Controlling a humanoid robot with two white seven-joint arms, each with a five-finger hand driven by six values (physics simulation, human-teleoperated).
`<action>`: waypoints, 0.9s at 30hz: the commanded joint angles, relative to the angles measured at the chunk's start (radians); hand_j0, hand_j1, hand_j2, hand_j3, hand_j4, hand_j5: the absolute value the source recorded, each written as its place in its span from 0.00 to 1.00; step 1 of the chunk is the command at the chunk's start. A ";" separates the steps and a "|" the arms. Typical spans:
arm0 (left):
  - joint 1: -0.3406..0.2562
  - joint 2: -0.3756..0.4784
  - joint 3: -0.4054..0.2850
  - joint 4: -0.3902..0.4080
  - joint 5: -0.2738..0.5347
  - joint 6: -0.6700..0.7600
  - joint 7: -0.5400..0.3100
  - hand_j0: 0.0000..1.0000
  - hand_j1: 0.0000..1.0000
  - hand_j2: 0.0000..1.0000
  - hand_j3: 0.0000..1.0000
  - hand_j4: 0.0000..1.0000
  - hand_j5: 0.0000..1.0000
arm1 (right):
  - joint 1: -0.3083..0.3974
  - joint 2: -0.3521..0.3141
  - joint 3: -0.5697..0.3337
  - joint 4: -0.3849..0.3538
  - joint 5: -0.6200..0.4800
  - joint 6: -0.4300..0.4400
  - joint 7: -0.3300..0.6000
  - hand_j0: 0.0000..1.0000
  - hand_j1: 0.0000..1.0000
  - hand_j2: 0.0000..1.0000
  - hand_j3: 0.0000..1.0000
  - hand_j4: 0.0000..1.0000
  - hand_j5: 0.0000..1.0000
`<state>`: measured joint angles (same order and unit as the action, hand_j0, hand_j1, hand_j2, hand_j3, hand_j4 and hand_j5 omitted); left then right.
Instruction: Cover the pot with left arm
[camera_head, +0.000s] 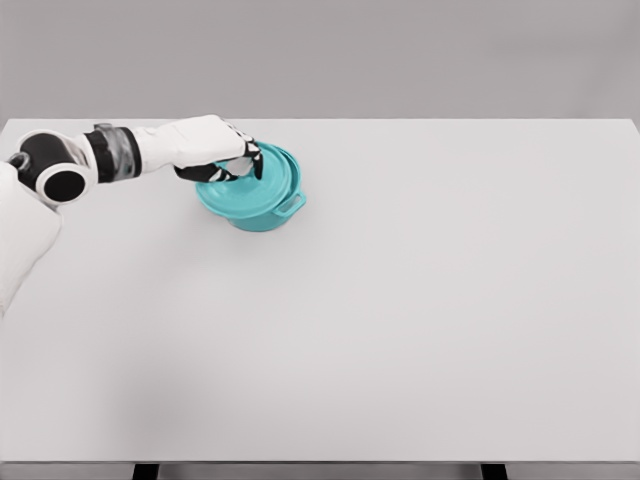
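Note:
A teal pot (262, 205) stands on the white table (400, 300) at the back left, with a small handle on its right side. A teal lid (268, 180) lies on top of it, slightly tilted. My left hand (238, 165) reaches in from the left and sits over the lid's left part, its fingers curled down around the knob area. The knob itself shows between the fingers. The right arm does not show.
The table's far edge runs just behind the pot. The left forearm (120, 155) lies low over the table's back left corner.

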<state>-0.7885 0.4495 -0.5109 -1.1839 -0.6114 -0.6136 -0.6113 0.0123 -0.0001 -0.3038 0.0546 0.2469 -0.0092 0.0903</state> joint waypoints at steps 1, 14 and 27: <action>0.000 -0.011 0.002 0.015 -0.002 0.003 0.000 0.52 0.52 0.52 0.52 0.52 0.52 | 0.000 0.000 0.000 -0.001 0.000 0.000 0.000 1.00 1.00 1.00 1.00 1.00 1.00; -0.041 -0.068 0.003 0.121 -0.004 0.003 0.000 0.52 0.52 0.52 0.52 0.52 0.52 | 0.000 0.000 0.000 -0.001 0.000 0.000 0.000 1.00 1.00 1.00 1.00 1.00 1.00; -0.051 -0.095 0.003 0.179 -0.004 0.003 0.000 0.53 0.53 0.53 0.53 0.53 0.53 | 0.000 0.000 0.000 0.001 0.000 0.000 0.000 1.00 1.00 1.00 1.00 1.00 1.00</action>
<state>-0.8391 0.3551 -0.5092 -1.0092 -0.6210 -0.6137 -0.6113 0.0123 -0.0001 -0.3038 0.0548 0.2469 -0.0092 0.0904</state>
